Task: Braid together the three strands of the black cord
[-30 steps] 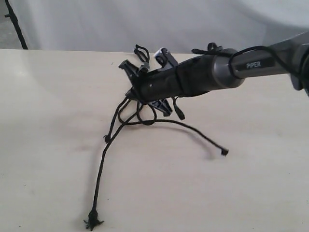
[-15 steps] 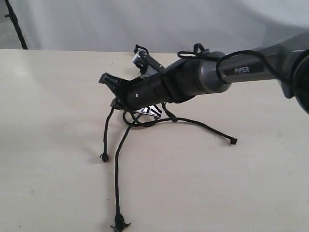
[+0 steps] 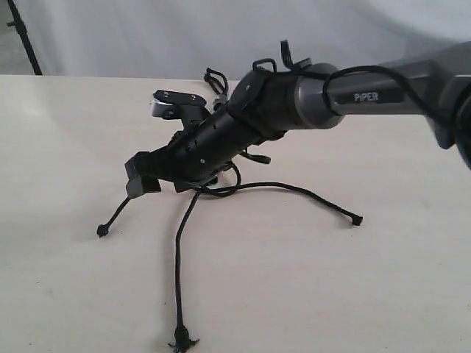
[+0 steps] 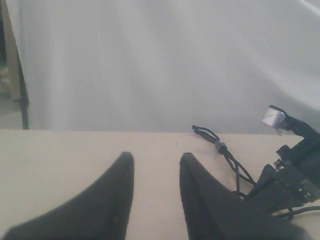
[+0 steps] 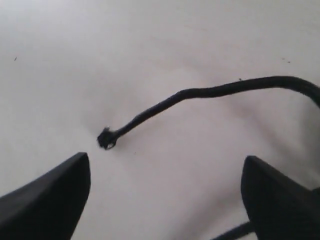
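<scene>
The left gripper (image 4: 156, 156) is hovering over the table (image 3: 59, 147) with its jaws apart and empty, well away from the looped end of the cord (image 4: 219, 147). The cord is lying on the table, fanning into three strands. The right gripper (image 5: 166, 160) is hanging wide open, gripping nothing, just above the knotted tip of the left strand (image 3: 114, 217). The middle strand (image 3: 176, 279) is running toward the camera, and the right strand (image 3: 324, 202) is trailing off rightward.

right arm (image 3: 309, 103) above strands (image 3: 177, 279), table (image 3: 383, 294) open beyond
</scene>
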You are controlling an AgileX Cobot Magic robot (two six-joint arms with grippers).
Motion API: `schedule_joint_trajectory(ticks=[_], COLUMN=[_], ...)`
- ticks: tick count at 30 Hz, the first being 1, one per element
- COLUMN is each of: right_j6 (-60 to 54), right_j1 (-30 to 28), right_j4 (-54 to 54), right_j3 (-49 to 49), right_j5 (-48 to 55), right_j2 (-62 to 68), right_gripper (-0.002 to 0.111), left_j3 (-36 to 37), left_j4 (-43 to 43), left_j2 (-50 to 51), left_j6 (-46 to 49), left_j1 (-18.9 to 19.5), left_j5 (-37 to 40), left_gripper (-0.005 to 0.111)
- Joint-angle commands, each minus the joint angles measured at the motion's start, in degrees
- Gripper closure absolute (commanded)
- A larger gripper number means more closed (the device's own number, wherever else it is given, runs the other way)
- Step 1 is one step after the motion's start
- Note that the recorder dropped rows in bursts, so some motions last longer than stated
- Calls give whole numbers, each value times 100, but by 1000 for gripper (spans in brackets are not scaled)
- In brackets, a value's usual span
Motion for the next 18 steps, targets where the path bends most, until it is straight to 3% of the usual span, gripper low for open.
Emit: schedule_joint_trajectory(ticks=[1, 10, 14, 18], right_j6=[-77, 1362, 1656, 1656], right_j1=[-91, -91, -91, -91], right_j4=[-1277, -3933, -4295, -4285], right_j3=[-132, -98, -98, -98], right_j5=[689, 582, 361, 273], right_j2=[-652, -1822, -2238, -2611], right_gripper=[31, 31, 31, 38], left_j3=[15, 15, 15, 15], left_j4=[15, -14, -14, -14], left_j2=[-13, -13, -13, -13], left_j6=[-4, -4, -4, -4], left_j1=[-33, -33, -33, -33], left_j5=[-57, -57, -57, -57], left_gripper=[75, 75, 75, 75])
